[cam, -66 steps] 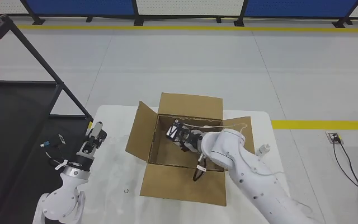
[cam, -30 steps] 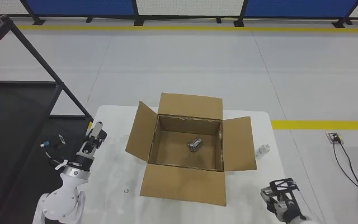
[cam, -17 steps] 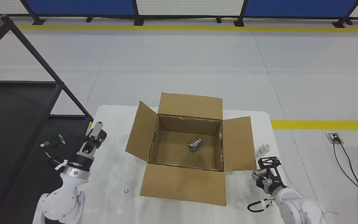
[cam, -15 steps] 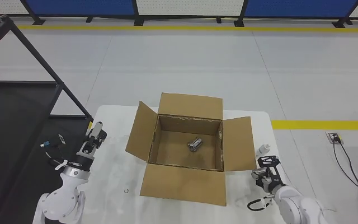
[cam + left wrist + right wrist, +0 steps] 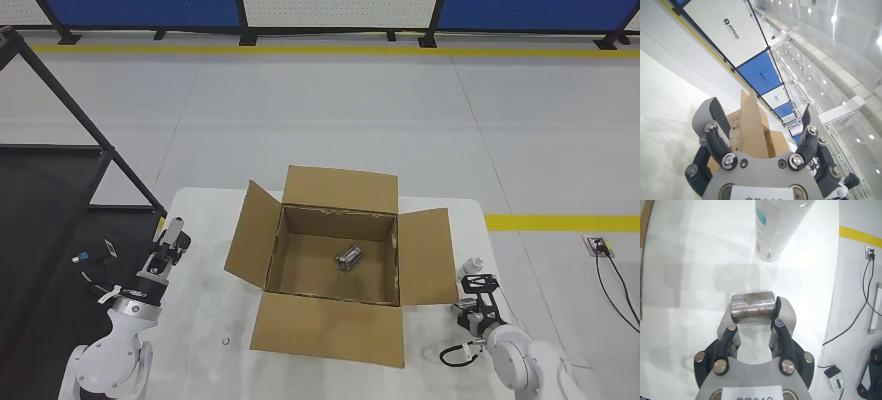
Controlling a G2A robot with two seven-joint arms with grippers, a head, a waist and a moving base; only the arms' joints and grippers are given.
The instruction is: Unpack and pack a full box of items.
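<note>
The right wrist view shows the right gripper (image 5: 754,309) pinching 1 metal cylinder (image 5: 753,305) over the white table (image 5: 687,256), near 1 upright white bottle (image 5: 772,232). From the top, 1 open box (image 5: 330,340) holds 1 more metal piece (image 5: 348,257). The left gripper (image 5: 762,106) is spread and empty. The grey floor (image 5: 400,110) has 2 yellow lines (image 5: 560,222).
</note>
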